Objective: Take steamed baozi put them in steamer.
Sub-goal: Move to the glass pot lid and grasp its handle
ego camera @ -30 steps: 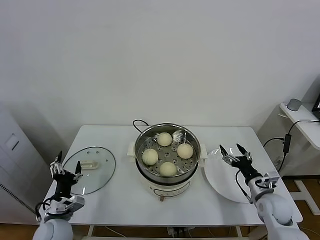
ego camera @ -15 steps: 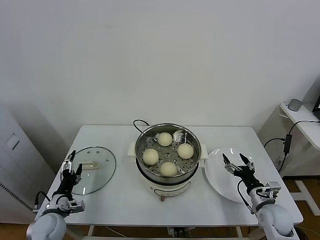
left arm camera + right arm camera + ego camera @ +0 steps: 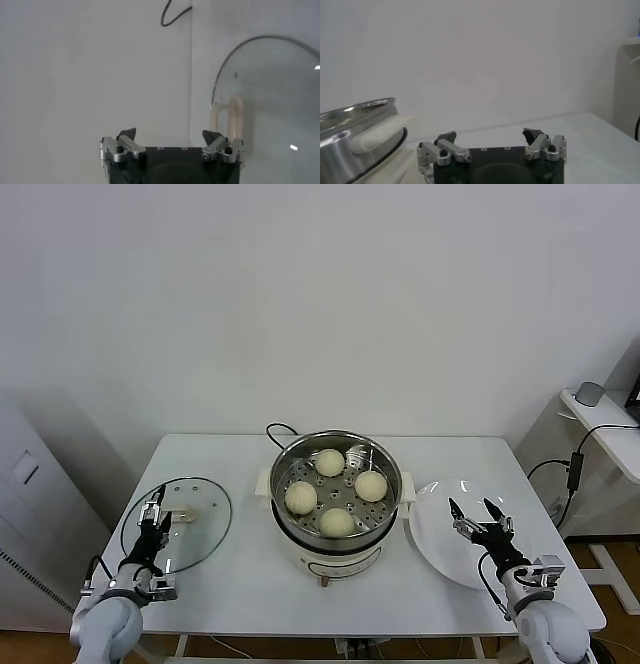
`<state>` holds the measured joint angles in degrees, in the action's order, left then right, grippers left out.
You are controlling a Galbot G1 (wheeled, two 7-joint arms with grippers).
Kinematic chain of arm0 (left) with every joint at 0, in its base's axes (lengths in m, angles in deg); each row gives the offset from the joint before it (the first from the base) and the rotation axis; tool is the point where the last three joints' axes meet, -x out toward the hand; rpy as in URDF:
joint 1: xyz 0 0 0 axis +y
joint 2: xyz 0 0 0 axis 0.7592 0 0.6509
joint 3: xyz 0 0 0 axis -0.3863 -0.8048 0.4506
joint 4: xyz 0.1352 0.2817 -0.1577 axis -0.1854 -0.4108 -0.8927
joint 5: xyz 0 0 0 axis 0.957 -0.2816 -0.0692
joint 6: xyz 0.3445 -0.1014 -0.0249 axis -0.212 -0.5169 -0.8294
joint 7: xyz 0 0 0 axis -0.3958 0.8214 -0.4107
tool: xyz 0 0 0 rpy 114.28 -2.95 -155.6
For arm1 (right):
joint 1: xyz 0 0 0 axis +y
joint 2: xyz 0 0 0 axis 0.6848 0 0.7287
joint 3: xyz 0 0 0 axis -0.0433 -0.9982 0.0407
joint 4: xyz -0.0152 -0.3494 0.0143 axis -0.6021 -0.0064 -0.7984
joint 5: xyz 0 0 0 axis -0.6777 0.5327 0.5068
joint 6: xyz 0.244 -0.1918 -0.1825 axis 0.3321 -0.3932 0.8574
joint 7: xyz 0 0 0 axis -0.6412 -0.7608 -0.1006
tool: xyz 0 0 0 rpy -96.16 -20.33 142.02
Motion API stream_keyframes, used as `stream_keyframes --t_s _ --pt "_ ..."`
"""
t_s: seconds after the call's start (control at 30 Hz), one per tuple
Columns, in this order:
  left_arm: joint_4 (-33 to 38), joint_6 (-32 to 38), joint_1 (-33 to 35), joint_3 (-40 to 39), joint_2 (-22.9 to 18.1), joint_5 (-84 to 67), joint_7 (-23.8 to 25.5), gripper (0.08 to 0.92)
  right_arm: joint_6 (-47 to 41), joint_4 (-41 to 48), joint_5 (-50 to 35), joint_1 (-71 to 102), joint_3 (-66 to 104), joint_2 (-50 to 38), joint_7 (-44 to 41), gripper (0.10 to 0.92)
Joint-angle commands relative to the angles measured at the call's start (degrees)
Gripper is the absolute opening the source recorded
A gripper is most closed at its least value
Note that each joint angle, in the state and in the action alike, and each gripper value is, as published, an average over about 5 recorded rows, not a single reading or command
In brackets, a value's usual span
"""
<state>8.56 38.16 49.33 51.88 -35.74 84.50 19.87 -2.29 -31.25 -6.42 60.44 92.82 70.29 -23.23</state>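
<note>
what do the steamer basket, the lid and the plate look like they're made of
Steamer: shiny metal, probably stainless steel, going by its mirror-like wall and perforated floor; its base looks like cream plastic.
Lid: clear glass, since the table shows through it, with a dark rim and a cream handle, maybe plastic.
Plate: smooth, glossy white, ceramic or melamine; the look leaves it open.

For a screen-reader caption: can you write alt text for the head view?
Four steamed baozi sit in the steamer at the centre of a white table. A glass lid lies to its left and an empty white plate to its right, with the open left gripper over the lid and the open right gripper over the plate.
</note>
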Motion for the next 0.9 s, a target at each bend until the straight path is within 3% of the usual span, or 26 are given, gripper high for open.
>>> stream_keyframes --t_s 0.03,0.9 --pt "-5.3 -0.3 -2.5 -0.6 0.4 3.3 -0.4 0.823 0.1 0.1 0.3 0.3 0.2 0.3 0.1 0.823" --pt "-12.5 -2.3 -9.6 -0.6 -0.8 5.4 -1.7 0.823 0.9 0.2 0.7 1.7 0.5 1.3 0.2 0.823"
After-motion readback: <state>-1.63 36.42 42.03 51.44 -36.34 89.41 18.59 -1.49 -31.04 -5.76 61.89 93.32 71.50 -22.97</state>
